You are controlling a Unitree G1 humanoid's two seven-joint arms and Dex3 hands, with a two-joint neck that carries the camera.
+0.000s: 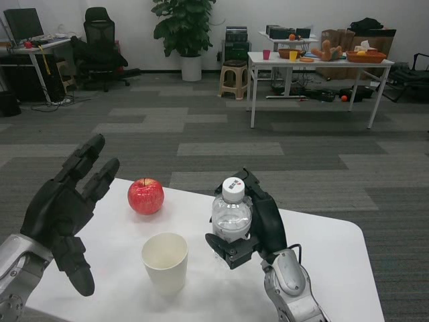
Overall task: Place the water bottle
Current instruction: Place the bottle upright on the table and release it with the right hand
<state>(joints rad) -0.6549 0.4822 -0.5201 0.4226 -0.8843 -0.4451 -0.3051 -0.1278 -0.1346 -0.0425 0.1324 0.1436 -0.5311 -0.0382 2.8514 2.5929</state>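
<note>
While over white table (322, 248) in carpeted office: right hand (258, 225) wrapped around upright bottle (231, 213); left hand (64, 211) spread, empty; cup (165, 260), apple (146, 196) left of bottle.

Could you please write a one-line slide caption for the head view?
Right hand grips a water bottle above the table, beside a paper cup and apple.

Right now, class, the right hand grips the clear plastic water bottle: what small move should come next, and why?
Probably lower the clear plastic water bottle straight down and only then loosen the right hand. The white paper cup stands close on its left, so a sideways drift risks knocking it.
</note>
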